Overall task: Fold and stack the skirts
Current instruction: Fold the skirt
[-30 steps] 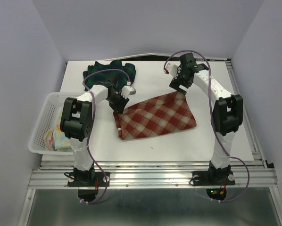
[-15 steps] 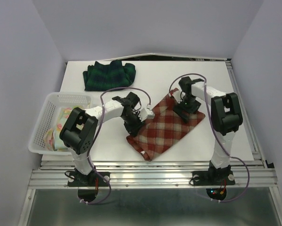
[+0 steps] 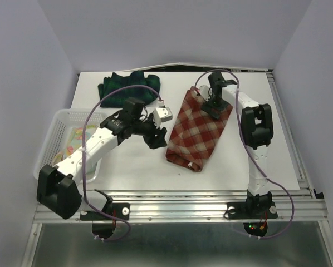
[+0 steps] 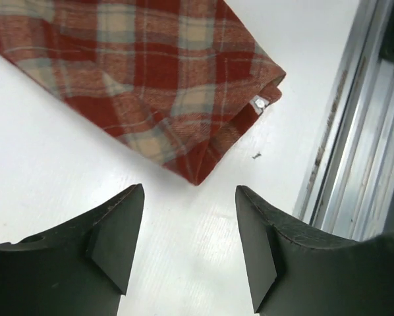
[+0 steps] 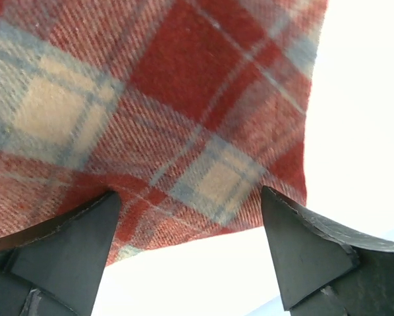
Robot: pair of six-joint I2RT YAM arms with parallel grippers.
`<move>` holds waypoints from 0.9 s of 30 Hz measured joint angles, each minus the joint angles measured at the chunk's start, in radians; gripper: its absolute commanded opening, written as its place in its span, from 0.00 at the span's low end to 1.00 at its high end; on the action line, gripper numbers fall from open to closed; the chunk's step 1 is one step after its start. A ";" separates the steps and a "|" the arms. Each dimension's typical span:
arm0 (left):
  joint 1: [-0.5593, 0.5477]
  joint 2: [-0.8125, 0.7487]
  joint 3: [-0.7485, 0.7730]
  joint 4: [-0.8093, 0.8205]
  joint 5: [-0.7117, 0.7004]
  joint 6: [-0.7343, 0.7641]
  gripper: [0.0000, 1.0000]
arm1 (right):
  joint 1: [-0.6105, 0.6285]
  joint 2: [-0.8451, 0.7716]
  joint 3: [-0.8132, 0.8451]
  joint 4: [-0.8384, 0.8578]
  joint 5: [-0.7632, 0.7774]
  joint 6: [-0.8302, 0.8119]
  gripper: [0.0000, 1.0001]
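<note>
White table (image 3: 127,164), one red skirt (image 3: 197,130), one green skirt (image 3: 125,89), one basket (image 3: 63,115)

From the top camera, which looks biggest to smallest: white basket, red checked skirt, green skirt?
1. White basket, partly covered by the left arm.
2. Red checked skirt.
3. Green skirt; it lies farther back, which may shrink it a bit.

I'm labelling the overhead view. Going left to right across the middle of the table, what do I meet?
White mesh basket → left pincer → red-and-cream plaid skirt.
</note>
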 measured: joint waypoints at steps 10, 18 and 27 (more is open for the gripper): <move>0.209 0.052 -0.126 0.259 -0.057 -0.229 0.60 | 0.068 0.071 0.159 0.184 -0.043 -0.005 0.95; 0.214 0.217 -0.154 0.427 -0.069 -0.419 0.52 | 0.134 0.039 0.246 0.075 -0.109 0.137 0.90; 0.188 0.266 -0.193 0.562 0.006 -0.419 0.65 | 0.139 -0.068 -0.091 0.041 -0.216 0.195 0.92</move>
